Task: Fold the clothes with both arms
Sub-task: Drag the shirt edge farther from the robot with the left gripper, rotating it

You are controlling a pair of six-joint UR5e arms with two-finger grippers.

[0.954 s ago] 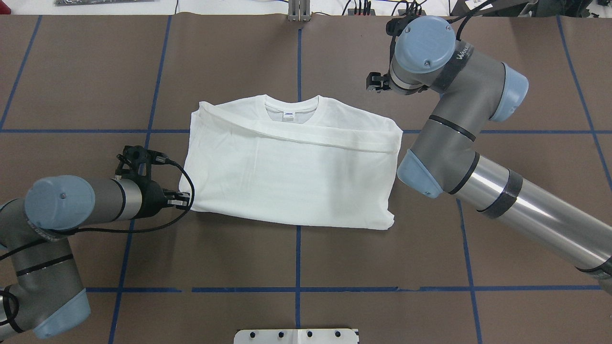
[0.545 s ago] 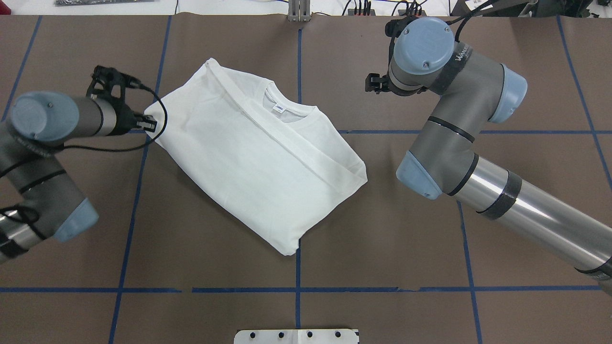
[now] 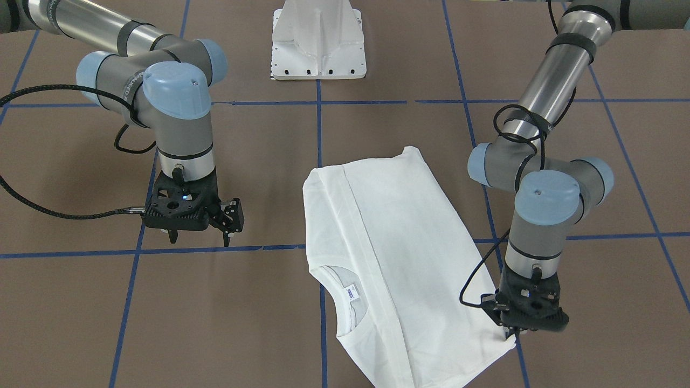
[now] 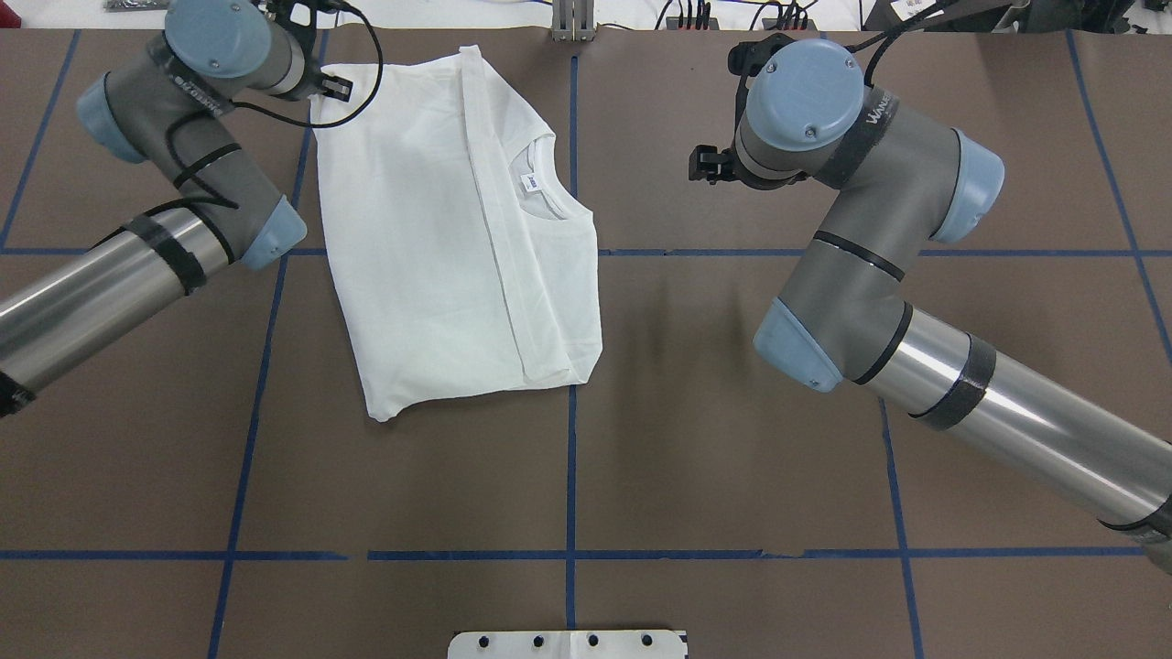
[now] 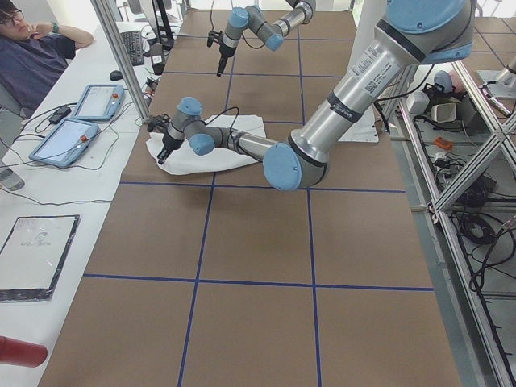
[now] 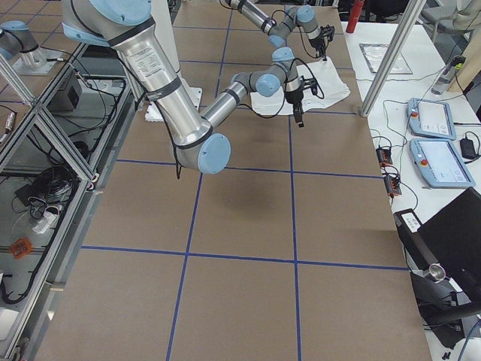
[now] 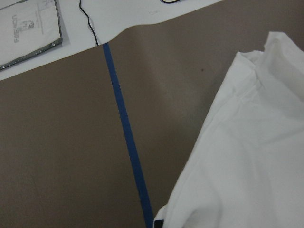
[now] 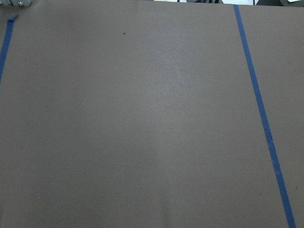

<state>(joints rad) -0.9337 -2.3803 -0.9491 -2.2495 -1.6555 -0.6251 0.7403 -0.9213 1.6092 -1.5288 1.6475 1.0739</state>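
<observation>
The clothes are one white T-shirt (image 4: 439, 238) lying folded on the brown table, its collar and neck label (image 4: 528, 183) turned toward the right. My left gripper (image 4: 335, 89) is at the far left of the table, shut on the shirt's far corner; the front-facing view shows the left gripper (image 3: 511, 335) holding that corner a little above the table. In the left wrist view the shirt (image 7: 247, 156) fills the lower right. My right gripper (image 4: 698, 166) hovers right of the shirt, apart from it. The right gripper (image 3: 230, 229) looks open and holds nothing.
The white pedestal (image 3: 319, 43) stands at the near edge by the robot's base. Blue tape lines (image 4: 569, 476) grid the table. Beyond the far edge a white bench holds tablets (image 5: 72, 133), and a person (image 5: 32, 56) sits there.
My left gripper swung from the near left to the far left with the shirt's corner, turning the shirt about a quarter turn and dragging it leftward. The right arm barely moved.
</observation>
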